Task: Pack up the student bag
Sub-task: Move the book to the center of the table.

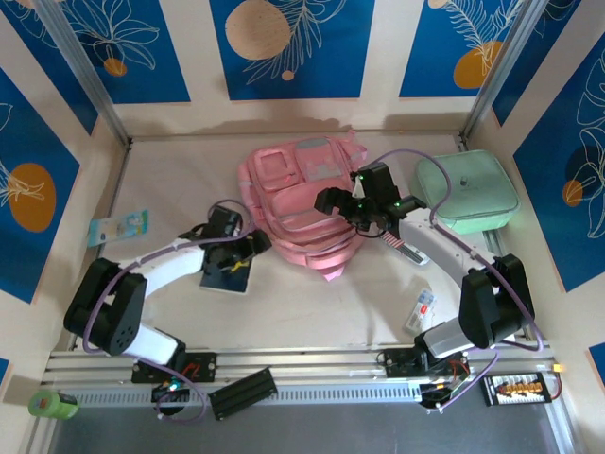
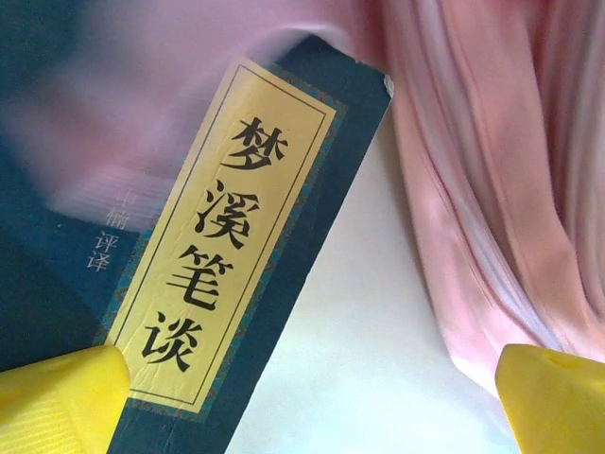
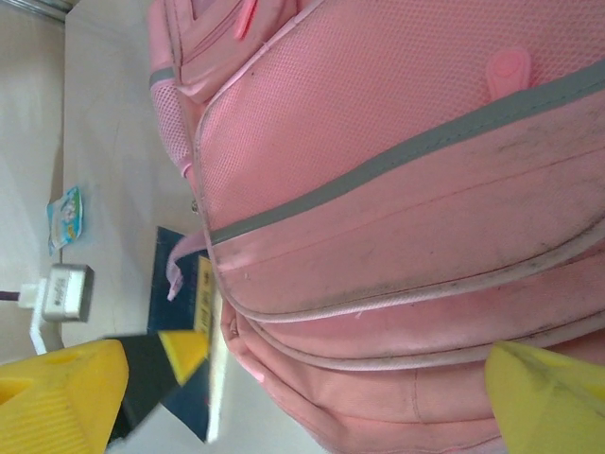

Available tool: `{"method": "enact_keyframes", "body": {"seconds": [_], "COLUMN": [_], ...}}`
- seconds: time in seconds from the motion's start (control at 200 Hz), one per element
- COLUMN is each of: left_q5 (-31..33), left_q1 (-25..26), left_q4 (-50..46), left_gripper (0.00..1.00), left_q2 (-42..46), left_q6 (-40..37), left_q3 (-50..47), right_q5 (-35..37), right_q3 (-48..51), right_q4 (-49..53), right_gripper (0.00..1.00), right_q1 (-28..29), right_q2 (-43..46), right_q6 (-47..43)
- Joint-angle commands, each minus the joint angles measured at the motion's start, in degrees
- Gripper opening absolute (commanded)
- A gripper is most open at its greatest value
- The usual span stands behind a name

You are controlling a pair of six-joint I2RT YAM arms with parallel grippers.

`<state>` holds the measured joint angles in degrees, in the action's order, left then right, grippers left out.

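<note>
The pink student bag (image 1: 301, 194) lies flat in the middle of the table, its pockets facing up. My right gripper (image 1: 352, 204) hovers open over the bag's near right part; in the right wrist view the pink fabric (image 3: 397, 189) with a grey stripe spans the gap between the yellow fingers (image 3: 57, 397). A dark blue book (image 1: 225, 276) with a yellow title label (image 2: 227, 236) lies just left of the bag. My left gripper (image 2: 312, 416) stands open above the book's edge and the bare table, with the bag's folds (image 2: 492, 189) on its right.
A mint-green case (image 1: 468, 192) sits at the back right. To the far left lies a blue packet (image 1: 118, 227). A striped item (image 1: 405, 248) and a small white item (image 1: 423, 307) lie near the right arm. A green tape roll (image 1: 52, 405) rests by the front rail.
</note>
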<state>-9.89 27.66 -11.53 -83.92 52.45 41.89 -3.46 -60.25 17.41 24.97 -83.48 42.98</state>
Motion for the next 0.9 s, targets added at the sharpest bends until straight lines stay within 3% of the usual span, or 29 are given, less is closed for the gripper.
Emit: {"method": "enact_keyframes", "body": {"seconds": [0.0, 0.19, 0.495, 0.665, 0.795, 0.895], "left_q5": [-1.72, 2.75, 2.24, 2.25, 1.25, -0.77], "left_q1": [3.01, -0.21, -16.53, -18.08, -18.16, -18.12], "left_q4": [-4.05, -12.96, -18.61, -19.89, -19.41, -18.13], "left_gripper": [1.00, 1.00, 0.99, 0.92, 0.85, 0.79], "left_q2": [-1.77, 2.98, 9.52, 7.66, 5.35, 3.73], "left_q6": [3.07, -5.65, -15.90, -18.97, -20.33, -20.72], "left_q3": [1.60, 7.10, 2.95, 2.24, 1.62, 1.09], "right_q5": [-0.60, -1.66, 1.76, 3.40, 12.88, 14.69], "right_q3": [-0.90, -1.99, -11.20, -19.85, -27.77, -30.46], "right_q4": [0.89, 0.11, 3.87, 8.98, 16.25, 17.52], "right_gripper": [0.96, 0.91, 0.74, 0.61, 0.55, 0.51], "right_q1": [0.81, 4.56, 18.22, 23.17, 26.19, 27.17], "right_q2": [-0.05, -0.51, -11.69, -21.20, -28.89, -32.85], "right_q6": [-0.17, -1.75, -4.08, -6.68, -9.73, -11.39]}}
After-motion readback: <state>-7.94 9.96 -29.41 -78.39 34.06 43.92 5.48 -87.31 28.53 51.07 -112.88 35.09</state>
